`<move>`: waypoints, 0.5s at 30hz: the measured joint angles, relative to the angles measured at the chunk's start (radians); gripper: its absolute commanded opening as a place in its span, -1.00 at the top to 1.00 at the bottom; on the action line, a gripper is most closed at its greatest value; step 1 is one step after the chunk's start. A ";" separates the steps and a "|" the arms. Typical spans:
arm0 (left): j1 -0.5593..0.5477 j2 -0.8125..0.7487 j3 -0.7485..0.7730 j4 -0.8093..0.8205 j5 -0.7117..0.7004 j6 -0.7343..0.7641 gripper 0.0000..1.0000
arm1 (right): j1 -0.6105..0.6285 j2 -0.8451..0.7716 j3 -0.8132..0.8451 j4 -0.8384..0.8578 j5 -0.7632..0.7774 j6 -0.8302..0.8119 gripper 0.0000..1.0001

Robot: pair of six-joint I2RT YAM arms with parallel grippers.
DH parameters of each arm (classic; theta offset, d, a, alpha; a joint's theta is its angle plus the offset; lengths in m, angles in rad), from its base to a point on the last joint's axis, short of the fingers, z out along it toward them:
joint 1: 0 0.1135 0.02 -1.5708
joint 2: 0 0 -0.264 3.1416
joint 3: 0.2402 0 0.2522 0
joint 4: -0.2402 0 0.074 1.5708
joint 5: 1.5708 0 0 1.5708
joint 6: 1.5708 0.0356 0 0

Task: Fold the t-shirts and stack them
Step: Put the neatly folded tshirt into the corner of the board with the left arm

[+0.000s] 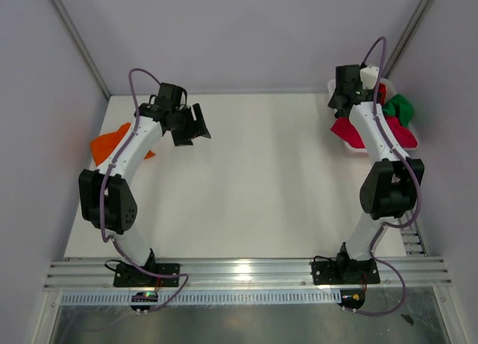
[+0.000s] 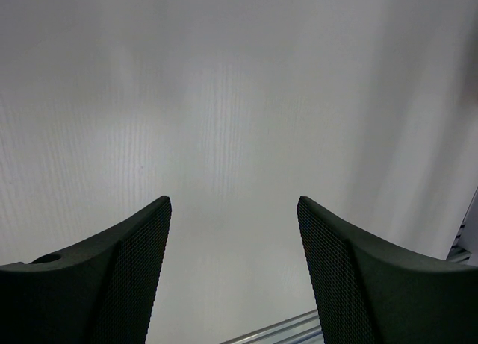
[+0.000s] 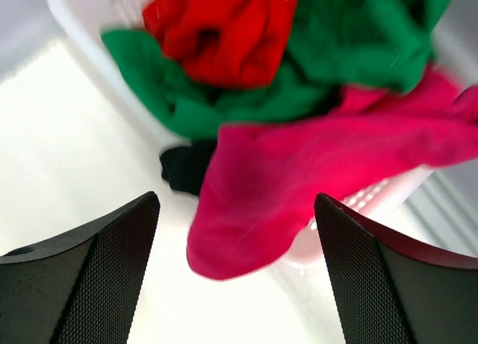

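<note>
Left arm (image 1: 138,146) hides part of the orange t-shirt (image 1: 107,144); the blurred green t-shirt (image 3: 358,38) runs off top.

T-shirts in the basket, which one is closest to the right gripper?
The pink t-shirt: it spills over the basket rim toward the right gripper, while the red t-shirt and green t-shirt lie farther back.
</note>
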 measured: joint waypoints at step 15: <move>0.000 0.032 -0.041 0.039 0.022 -0.020 -0.41 | 0.004 -0.149 -0.294 -0.024 -0.129 0.100 -0.68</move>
